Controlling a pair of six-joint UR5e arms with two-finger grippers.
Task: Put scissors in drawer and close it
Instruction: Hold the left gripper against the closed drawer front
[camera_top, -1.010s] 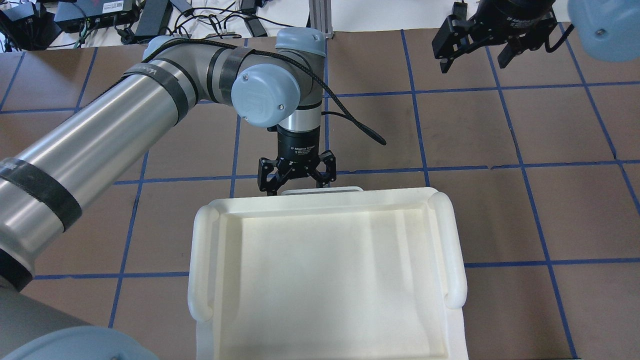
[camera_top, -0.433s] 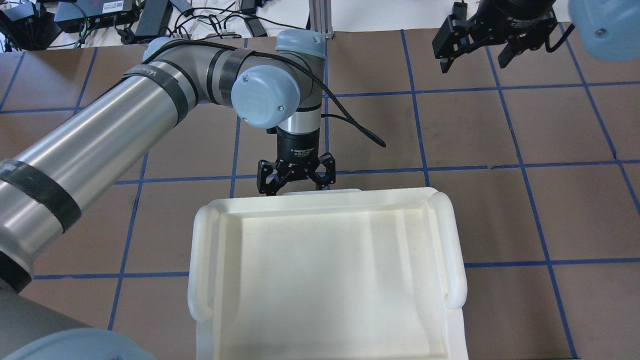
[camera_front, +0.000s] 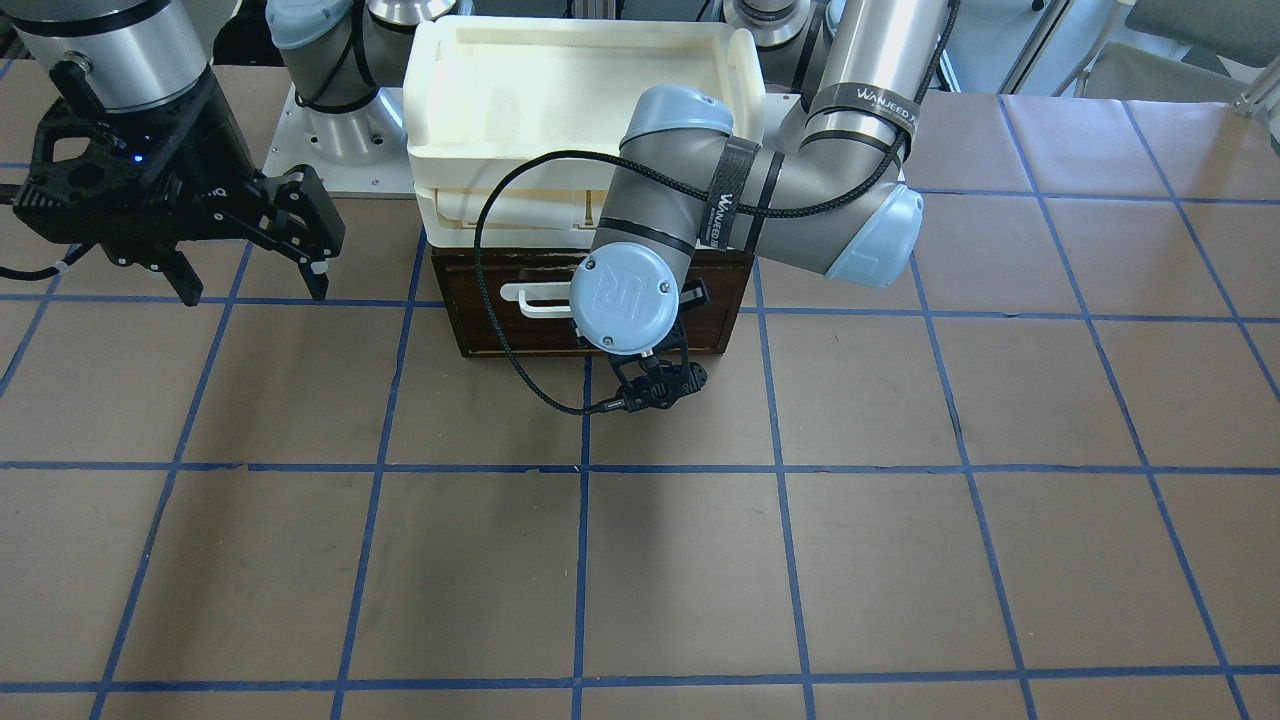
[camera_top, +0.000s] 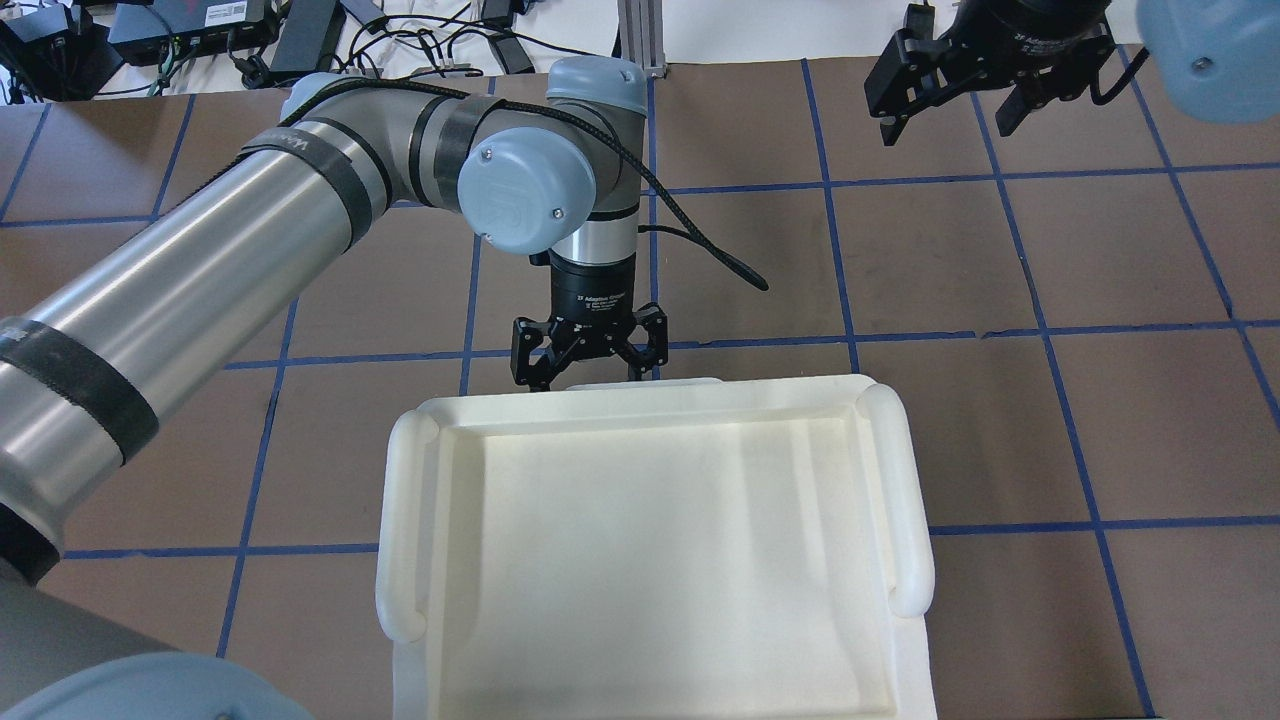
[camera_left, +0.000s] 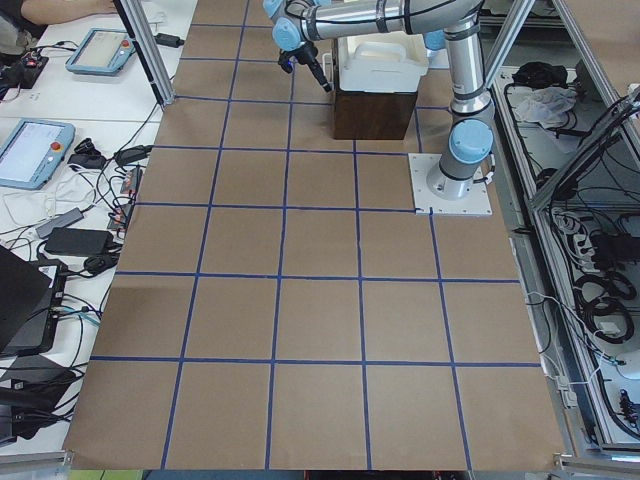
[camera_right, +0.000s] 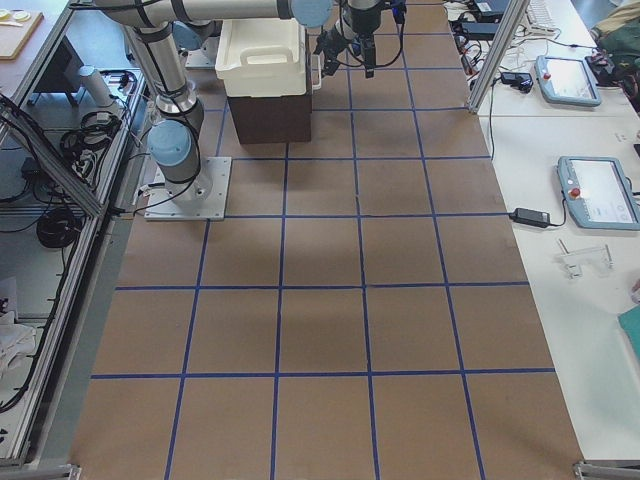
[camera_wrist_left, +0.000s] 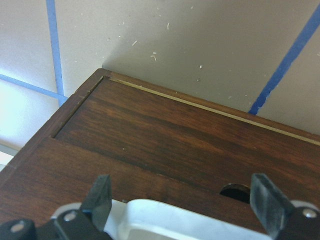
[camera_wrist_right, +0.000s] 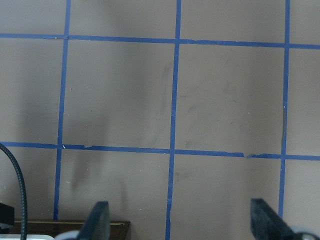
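Compared with the overhead picture of a second ago, the left gripper (camera_top: 587, 378) and its wrist are found in the same place. The sliver of white handle (camera_top: 690, 381) seen past the tray (camera_top: 405, 520) looks a little thinner, though the change is too small to be sure of. The right gripper (camera_top: 947, 128) is unchanged. It is held high to the drawer's right, jaws apart, with nothing between them.

The drawer (camera_front: 545, 335) is set in a dark cabinet (camera_left: 372, 118) at the robot-side edge of the table (camera_front: 900, 400), with the cream tray stacked on top. Its front appears flush with the cabinet frame. The scissors are seen in no view. Bare brown covering with blue tape lines stretches from the drawer front to the operators' edge.

In the overhead view the drawer front is hidden beneath the tray. In the front-facing view the front and handle are shown, but the left gripper's fingers are covered by the wrist. Only in the left wrist view are the fingers (camera_wrist_left: 100, 195) seen spread to either side of the handle; whether it is touched cannot be told.
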